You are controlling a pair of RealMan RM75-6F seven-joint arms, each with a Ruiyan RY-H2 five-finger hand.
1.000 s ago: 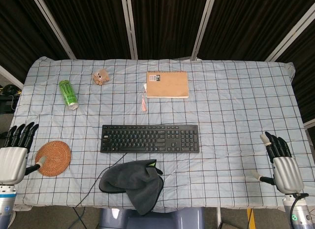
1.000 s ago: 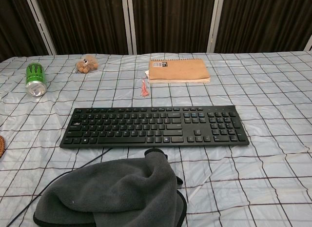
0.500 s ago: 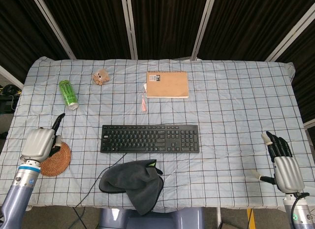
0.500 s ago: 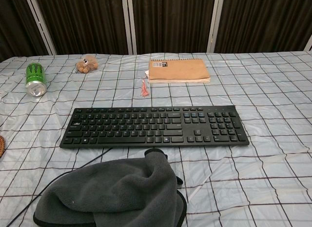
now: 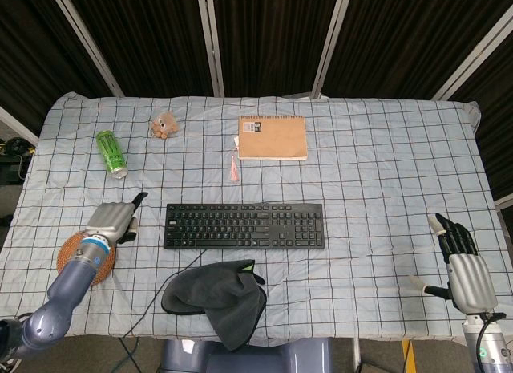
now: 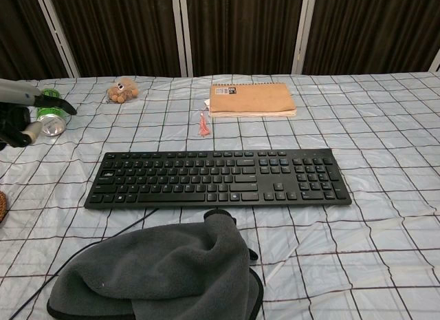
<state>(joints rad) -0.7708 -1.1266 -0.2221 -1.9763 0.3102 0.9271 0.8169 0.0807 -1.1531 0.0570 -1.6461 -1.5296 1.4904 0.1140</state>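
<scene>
Grey-metal left hand (image 5: 112,220), holding nothing, index finger pointing out and the other fingers curled in, hovers between one round woven rattan coaster (image 5: 66,257) and one black keyboard (image 5: 244,225); one green drink can (image 5: 111,153) lies beyond. I see my right hand (image 5: 463,265) spread, unladen.

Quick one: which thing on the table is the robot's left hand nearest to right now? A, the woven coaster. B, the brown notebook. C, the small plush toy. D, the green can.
A: the left hand hovers just above the woven coaster, with the green can farther up the table.
</scene>
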